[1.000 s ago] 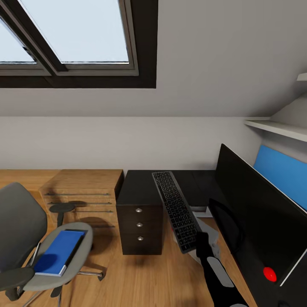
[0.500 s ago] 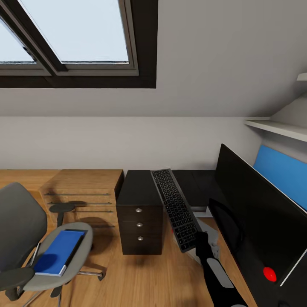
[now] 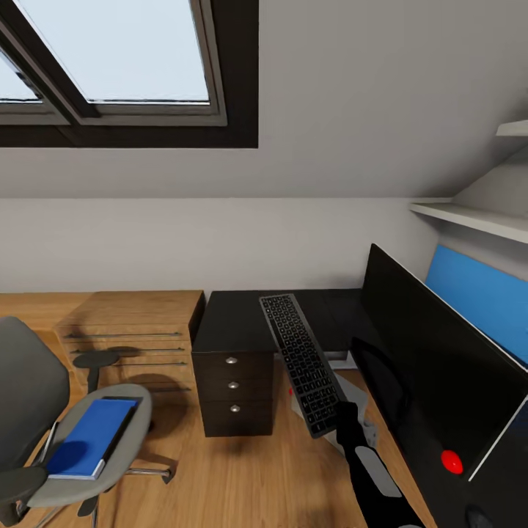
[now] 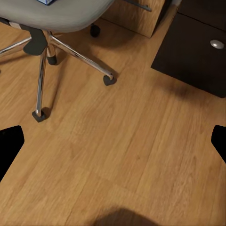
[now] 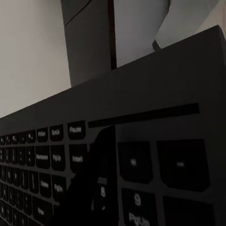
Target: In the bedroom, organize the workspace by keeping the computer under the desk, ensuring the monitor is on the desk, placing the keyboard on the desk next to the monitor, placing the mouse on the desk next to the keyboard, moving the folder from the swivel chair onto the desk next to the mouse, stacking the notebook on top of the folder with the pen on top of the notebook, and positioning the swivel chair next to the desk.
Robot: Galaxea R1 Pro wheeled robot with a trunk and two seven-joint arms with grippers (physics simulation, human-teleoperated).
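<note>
**Keyboard in the air, desk waiting**

The right gripper (image 3: 339, 419) is clamped on the near end of the keyboard (image 3: 301, 361), and the board juts out over the floor, tilted, far end pointing at the desk (image 3: 235, 323). In the right wrist view one dark finger (image 5: 96, 179) lies across the keys, pressed right onto them.

The job now, by the look of it: carry the board over the black top and lay it flat beside the monitor (image 3: 433, 374). Good practice would be to level it first, keep its far end clear of the screen's edge, and let go only once the whole frame sits on the desk.

The left gripper (image 4: 113, 146) hangs wide open and empty over the wood floor, fingertips at either edge of its own view, the chair's chrome base close by.

On the swivel chair (image 3: 81, 433) lies the blue folder (image 3: 89, 436), untouched. The monitor's stand is hard to make out against the dark desk; the keyboard's underside and the second finger are hidden.
</note>
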